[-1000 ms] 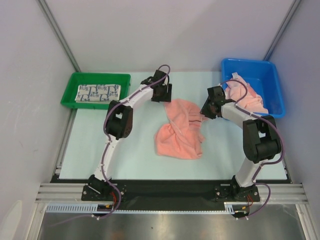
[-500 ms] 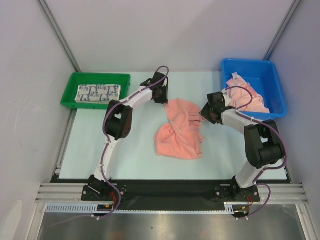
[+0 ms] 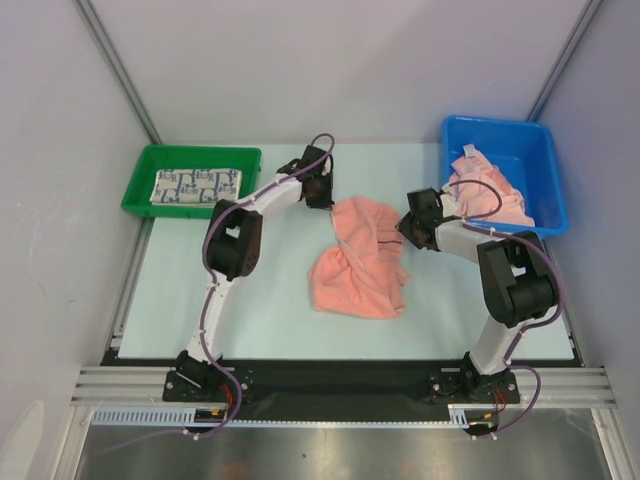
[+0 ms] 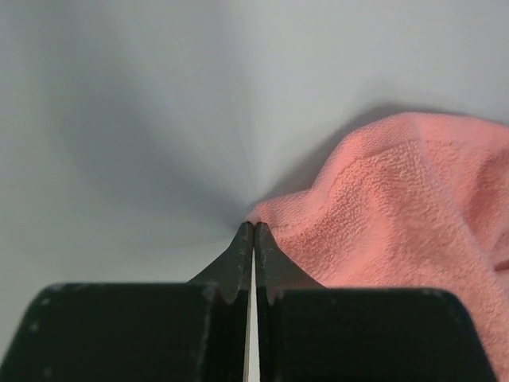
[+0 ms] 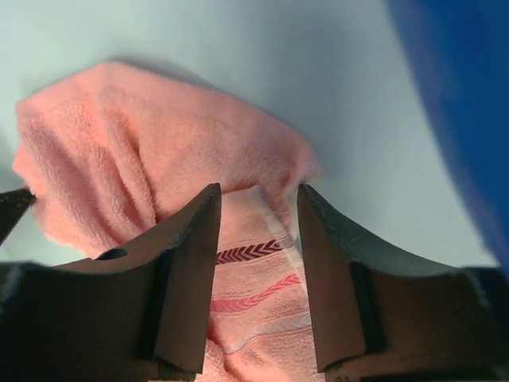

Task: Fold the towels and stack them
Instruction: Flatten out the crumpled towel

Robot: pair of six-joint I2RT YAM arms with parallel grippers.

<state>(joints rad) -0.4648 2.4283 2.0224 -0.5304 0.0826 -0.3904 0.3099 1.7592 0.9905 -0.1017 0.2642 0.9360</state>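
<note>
Pale mint tabletop (image 3: 180,300) between grey walls carries a crumpled salmon towel (image 3: 362,262) at its middle, with a folded blue-grey patterned towel (image 3: 197,186) in the green bin (image 3: 140,195) at the far left and a heap of pink towels (image 3: 490,198) in the blue bin (image 3: 545,150) at the far right. The left gripper (image 4: 253,228) has its fingers pressed together at the salmon towel's far left corner, tips touching the cloth's edge; whether any cloth is caught between them cannot be told. The right gripper (image 5: 256,195) stands spread at the towel's far right edge, its fingers astride a fold bearing a dark red chevron stripe (image 5: 246,253).
</note>
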